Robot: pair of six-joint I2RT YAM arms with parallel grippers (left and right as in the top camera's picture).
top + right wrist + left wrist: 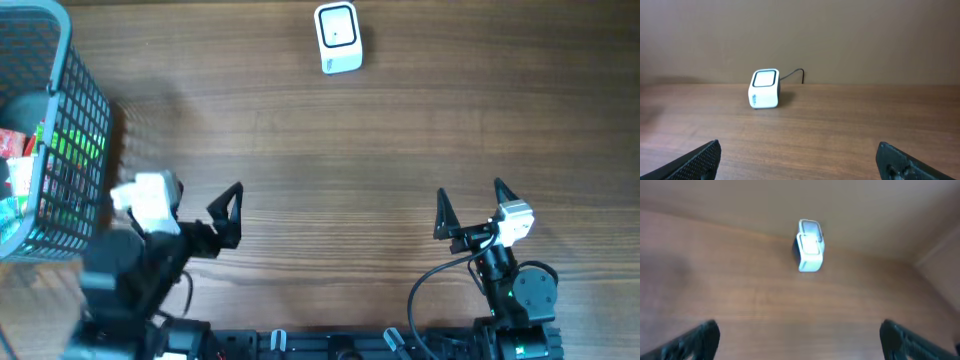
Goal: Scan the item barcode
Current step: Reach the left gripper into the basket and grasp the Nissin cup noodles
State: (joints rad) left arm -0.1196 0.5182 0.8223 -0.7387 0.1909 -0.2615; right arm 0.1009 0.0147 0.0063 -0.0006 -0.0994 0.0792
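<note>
The white barcode scanner (337,38) stands at the far middle of the wooden table, its dark-framed window facing up; it also shows in the left wrist view (810,246) and in the right wrist view (764,89). Packaged items, green (75,150) and red (12,142), lie in the grey wire basket (62,60) at the left edge, partly hidden by its mesh. My left gripper (202,205) hovers open just right of the basket, holding nothing (800,342). My right gripper (468,195) stands open and empty near the front right (800,162).
A thin black cable (794,74) runs from the scanner's back toward the wall. The basket's tall walls rise beside the left arm. Bare wood table (340,150) lies between the grippers and the scanner.
</note>
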